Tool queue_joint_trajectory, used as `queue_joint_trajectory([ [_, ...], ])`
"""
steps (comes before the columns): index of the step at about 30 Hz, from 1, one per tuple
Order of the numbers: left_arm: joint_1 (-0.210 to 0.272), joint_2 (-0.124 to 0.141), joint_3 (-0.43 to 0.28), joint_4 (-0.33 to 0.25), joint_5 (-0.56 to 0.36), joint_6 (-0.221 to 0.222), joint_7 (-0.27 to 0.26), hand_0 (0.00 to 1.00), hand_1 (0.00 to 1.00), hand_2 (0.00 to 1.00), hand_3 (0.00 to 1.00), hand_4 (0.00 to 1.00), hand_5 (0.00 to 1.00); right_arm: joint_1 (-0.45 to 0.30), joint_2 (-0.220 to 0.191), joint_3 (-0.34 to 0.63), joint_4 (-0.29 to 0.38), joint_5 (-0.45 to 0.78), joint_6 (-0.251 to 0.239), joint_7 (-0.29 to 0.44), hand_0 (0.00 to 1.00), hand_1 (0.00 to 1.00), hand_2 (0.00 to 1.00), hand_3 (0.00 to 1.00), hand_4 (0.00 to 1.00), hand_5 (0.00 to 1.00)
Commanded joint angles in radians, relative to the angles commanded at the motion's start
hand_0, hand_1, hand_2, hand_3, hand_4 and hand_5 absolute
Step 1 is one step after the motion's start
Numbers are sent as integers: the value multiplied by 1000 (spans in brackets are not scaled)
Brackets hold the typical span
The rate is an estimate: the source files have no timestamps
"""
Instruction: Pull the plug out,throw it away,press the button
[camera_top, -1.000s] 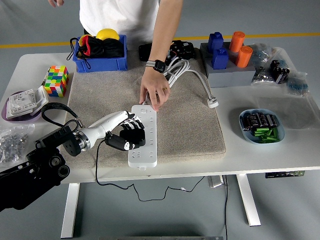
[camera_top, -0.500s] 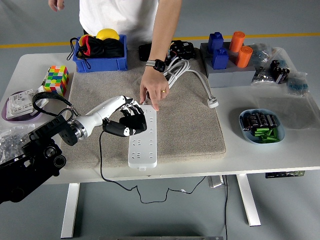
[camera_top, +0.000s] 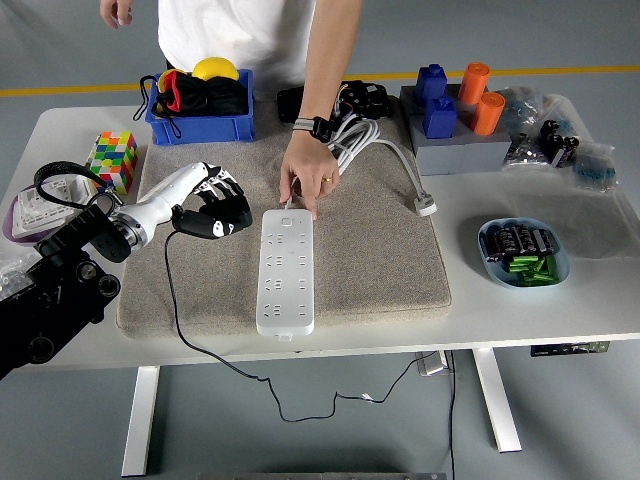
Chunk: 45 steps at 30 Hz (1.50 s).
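A white power strip (camera_top: 284, 271) lies lengthwise on the beige mat (camera_top: 380, 250). My left hand (camera_top: 213, 208) is shut on a black plug (camera_top: 197, 226), held above the mat to the left of the strip. The plug's black cable (camera_top: 185, 320) trails down over the table's near edge. A person's hand (camera_top: 307, 176) presses on the far end of the strip with its fingertips. My right arm is out of view.
A blue bin (camera_top: 199, 104) with dark items and a yellow ball stands at the back. A Rubik's cube (camera_top: 112, 160) and a white switch plate (camera_top: 45, 207) lie at the left. White cables with a plug (camera_top: 427, 207), blue and orange blocks (camera_top: 455, 100) and a battery dish (camera_top: 523, 251) lie at the right.
My left hand has lifted the black plug off the power strip and moved it left and back, clear of the strip. The person's hand stays on the strip's far end.
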Motion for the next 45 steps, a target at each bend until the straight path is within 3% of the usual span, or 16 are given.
queue_joint_trajectory([
  [1, -2, -1, 3, 11, -4, 0, -1, 649, 513, 525, 604, 688, 2, 0, 0, 0, 0, 0, 0, 0, 740, 659, 643, 615, 662, 483],
  [6, -9, -10, 17, 69, -26, 5, -8, 649, 513, 525, 604, 688, 2, 3, -2, -3, 0, 0, -1, 0, 740, 659, 643, 615, 662, 483],
  [7, -9, -12, 19, 79, -31, 6, -9, 688, 588, 571, 630, 749, 2, 4, -2, -4, 0, 1, -2, 0, 740, 659, 643, 615, 662, 482],
  [12, -14, -16, 36, 114, -49, 10, -14, 688, 588, 571, 630, 749, 2, 5, -5, -7, 0, 1, -3, -1, 740, 659, 643, 615, 662, 482],
  [13, -15, -16, 39, 118, -54, 13, -16, 725, 671, 609, 678, 793, 2, 5, -6, -7, 0, 1, -3, -1, 740, 659, 643, 615, 662, 482],
  [15, -16, -17, 42, 128, -60, 17, -18, 725, 671, 609, 678, 793, 2, 4, -5, -8, 0, 0, -2, -2, 740, 659, 643, 615, 662, 482],
  [18, -16, -17, 45, 131, -62, 19, -21, 725, 671, 609, 678, 793, 2, 4, -5, -9, 0, 0, -1, -2, 740, 659, 643, 615, 662, 482],
  [19, -16, -17, 45, 131, -60, 19, -21, 756, 783, 729, 788, 812, 2, 3, -5, -9, 0, 0, -1, -2, 740, 659, 643, 615, 662, 482],
  [24, -15, -15, 45, 123, -67, 28, -26, 756, 783, 729, 788, 812, 2, 3, -5, -12, 0, 0, 0, -2, 740, 659, 643, 615, 662, 482],
  [25, -15, -15, 44, 122, -67, 29, -26, 822, 896, 874, 858, 848, 2, 4, -6, -14, 0, 0, 1, -2, 740, 659, 643, 615, 662, 482],
  [30, -16, -14, 41, 114, -59, 30, -26, 822, 896, 874, 858, 848, 2, 4, -5, -13, 0, 1, 0, -2, 740, 659, 643, 615, 662, 482],
  [36, -17, -9, 28, 43, -43, 37, -25, 821, 875, 863, 852, 856, 2, 0, -5, -6, 0, -2, -1, -4, 740, 659, 643, 615, 662, 482],
  [37, -18, -8, 28, 29, -44, 38, -26, 748, 694, 686, 805, 861, 2, 0, -5, -7, 0, -1, 0, -3, 740, 659, 643, 615, 662, 482],
  [42, -28, -7, 46, -59, -61, 38, -24, 748, 694, 686, 805, 861, 2, 0, -3, -8, 0, 2, 0, 0, 740, 659, 643, 615, 662, 482],
  [43, -32, -9, 52, -74, -64, 31, -18, 375, 419, 471, 749, 653, 2, 0, -2, -9, 0, 3, 0, 0, 740, 659, 643, 614, 662, 482],
  [45, -43, -14, 63, -84, -86, 20, -7, 375, 419, 471, 749, 653, 2, 0, -1, -8, 0, 3, 0, 1, 740, 659, 643, 614, 662, 482],
])
